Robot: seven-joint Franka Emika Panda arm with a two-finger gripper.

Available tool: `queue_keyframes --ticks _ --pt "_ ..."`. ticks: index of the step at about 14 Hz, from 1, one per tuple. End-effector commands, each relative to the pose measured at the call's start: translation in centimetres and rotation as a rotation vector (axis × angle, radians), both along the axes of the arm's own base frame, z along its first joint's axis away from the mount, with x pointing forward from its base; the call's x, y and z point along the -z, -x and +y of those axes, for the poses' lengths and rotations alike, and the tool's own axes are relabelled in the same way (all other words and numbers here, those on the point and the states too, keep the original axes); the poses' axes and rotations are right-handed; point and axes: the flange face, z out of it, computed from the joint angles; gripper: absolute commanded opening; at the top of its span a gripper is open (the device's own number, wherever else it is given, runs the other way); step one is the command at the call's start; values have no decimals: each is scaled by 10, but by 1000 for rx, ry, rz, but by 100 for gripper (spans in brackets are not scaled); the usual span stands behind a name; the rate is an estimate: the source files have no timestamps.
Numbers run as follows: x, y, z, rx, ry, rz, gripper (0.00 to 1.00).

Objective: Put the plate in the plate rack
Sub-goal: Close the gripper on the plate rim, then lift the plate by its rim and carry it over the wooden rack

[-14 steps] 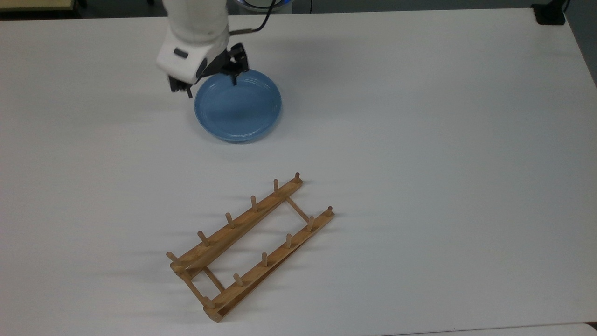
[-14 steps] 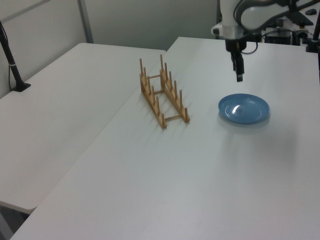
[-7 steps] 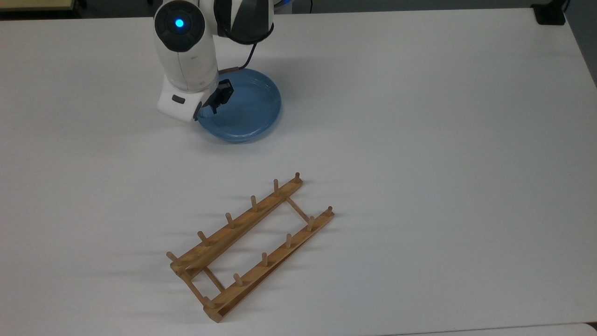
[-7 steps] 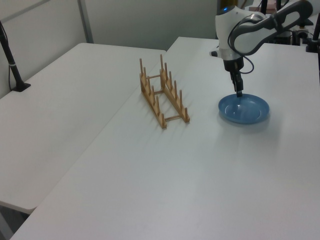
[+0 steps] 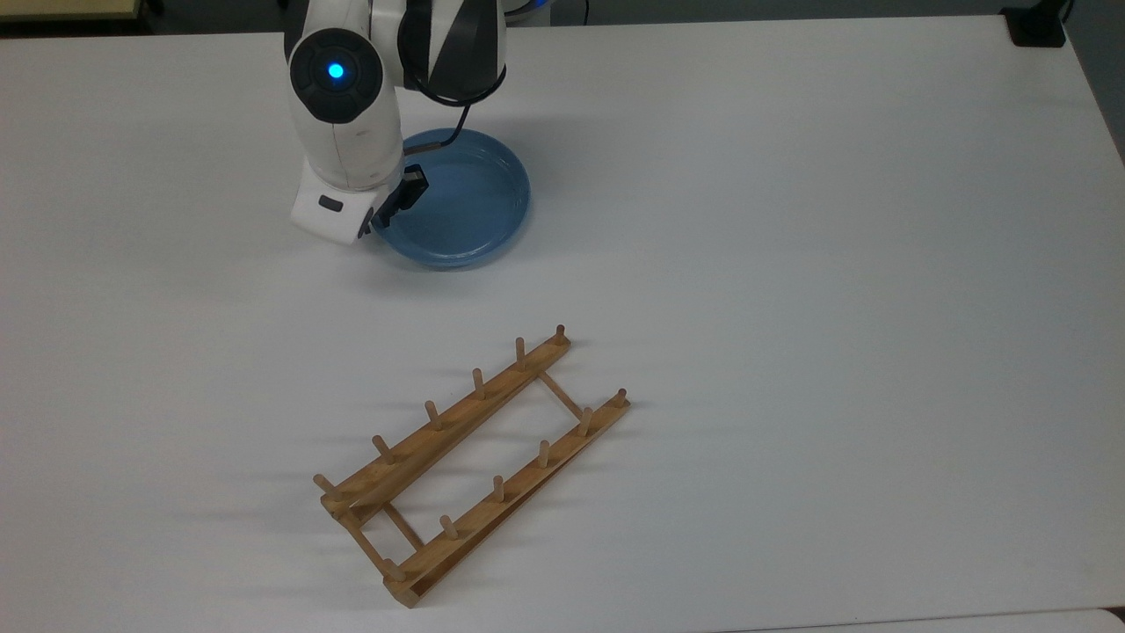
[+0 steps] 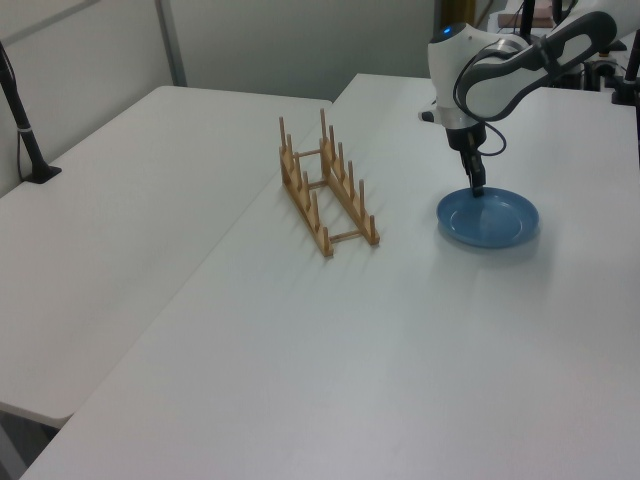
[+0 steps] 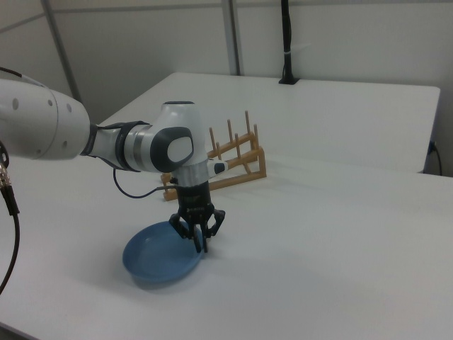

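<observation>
The plate (image 5: 461,202) lies flat on the white table (image 5: 791,264), light blue and glossy, with its raised rim showing all round except where the arm covers it. In the top view it sits toward the upper left of the table; in the left view (image 6: 488,218) it is at the right, and in the right view (image 7: 159,258) it is low in the foreground.

The end effector (image 7: 199,239) points straight down at the plate's edge (the edge at the top view's left), with one finger on either side of the rim. Whether the fingers are pressing on the rim or merely straddling it, I cannot tell.

The plate rack (image 5: 470,457) stands well apart from the plate, lower in the top view, lying at a slant with its pegs upright. In the left view (image 6: 325,190) it is to the left of the plate; in the right view (image 7: 226,164) it is behind the arm.
</observation>
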Motion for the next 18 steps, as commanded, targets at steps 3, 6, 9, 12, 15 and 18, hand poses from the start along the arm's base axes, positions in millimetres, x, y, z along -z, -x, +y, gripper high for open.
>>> queue_keyframes --ticks 3,6,9,12,15,18 --pt "-40 -23 3 -4 13 -91 0" --pt "-143 -57 24 91 -29 -262 0" --pt "-211 -73 37 273 -85 -398 0" --pt "-252 -85 59 467 -98 -539 0" --pt "-271 -95 80 587 -51 -730 0" --pt "-267 -109 96 641 0 -896 0"
